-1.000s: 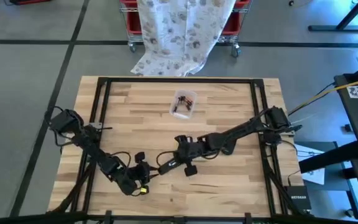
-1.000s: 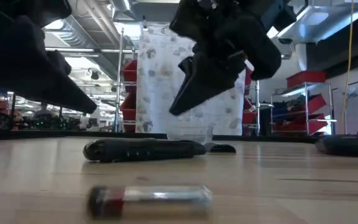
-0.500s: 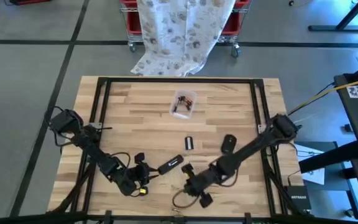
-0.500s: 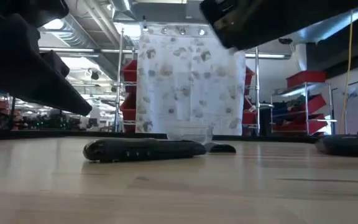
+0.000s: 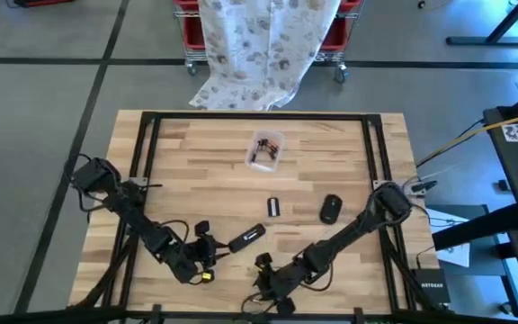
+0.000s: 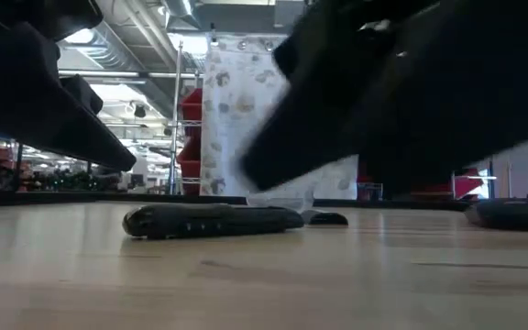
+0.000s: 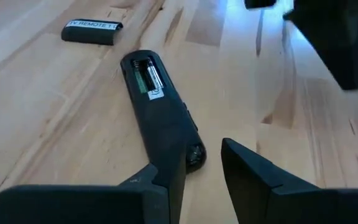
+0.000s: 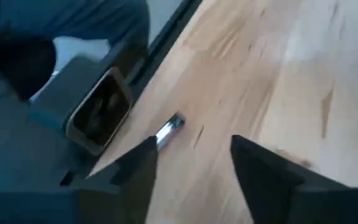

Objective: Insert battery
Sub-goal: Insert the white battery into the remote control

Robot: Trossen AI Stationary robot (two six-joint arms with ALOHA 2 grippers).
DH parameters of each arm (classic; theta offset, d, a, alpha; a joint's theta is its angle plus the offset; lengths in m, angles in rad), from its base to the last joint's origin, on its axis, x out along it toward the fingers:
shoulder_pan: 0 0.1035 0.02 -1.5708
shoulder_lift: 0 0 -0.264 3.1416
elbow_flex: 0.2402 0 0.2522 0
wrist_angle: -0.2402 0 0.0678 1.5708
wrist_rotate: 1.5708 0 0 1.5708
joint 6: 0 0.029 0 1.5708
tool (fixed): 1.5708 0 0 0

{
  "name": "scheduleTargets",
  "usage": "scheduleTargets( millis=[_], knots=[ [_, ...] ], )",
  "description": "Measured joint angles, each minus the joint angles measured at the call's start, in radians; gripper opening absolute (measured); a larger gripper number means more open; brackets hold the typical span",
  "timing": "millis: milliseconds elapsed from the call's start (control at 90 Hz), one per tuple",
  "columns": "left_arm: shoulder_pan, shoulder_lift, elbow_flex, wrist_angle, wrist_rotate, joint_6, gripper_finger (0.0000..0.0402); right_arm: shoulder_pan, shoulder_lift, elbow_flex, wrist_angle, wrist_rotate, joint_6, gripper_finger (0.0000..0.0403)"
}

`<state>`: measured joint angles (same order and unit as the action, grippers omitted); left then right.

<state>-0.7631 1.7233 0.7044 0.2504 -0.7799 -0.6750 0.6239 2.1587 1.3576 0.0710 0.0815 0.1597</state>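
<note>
Remote (image 5: 248,237) lies mid-desk, its cover (image 5: 273,207) at 1 o'clock, a mouse (image 5: 330,209) further right. Left gripper (image 7: 194,171), jaws spread, sits at the remote's end; right gripper (image 8: 188,155), jaws spread, over the battery (image 8: 169,130).

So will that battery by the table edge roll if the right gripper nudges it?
Probably: the battery is a smooth cylinder lying flat, so a sideways touch could roll it. It sits near the table edge, so it might drop off.
</note>
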Motion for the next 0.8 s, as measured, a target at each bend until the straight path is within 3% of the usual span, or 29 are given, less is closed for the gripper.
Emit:
scheduleTargets(
  millis=[133, 267, 667, 800],
  knots=[
    [0.000, 0.000, 0.000, -0.003, 0.000, -0.020, 0.0086, 0.014, 0.062, 0.093, -0.083, 0.015, 0.038, 0.0251],
    [-0.009, 0.000, 0.000, -0.003, 0.000, -0.044, 0.0086, 0.030, 0.087, 0.124, -0.110, 0.078, 0.074, 0.0256],
    [-0.016, 0.000, 0.000, -0.002, -0.005, -0.058, 0.0086, 0.027, 0.084, 0.092, -0.188, 0.357, 0.222, 0.0210],
    [-0.016, 0.000, 0.000, -0.005, -0.008, -0.058, 0.0086, 0.015, 0.083, 0.094, -0.185, 0.372, 0.144, 0.0195]
  ],
)
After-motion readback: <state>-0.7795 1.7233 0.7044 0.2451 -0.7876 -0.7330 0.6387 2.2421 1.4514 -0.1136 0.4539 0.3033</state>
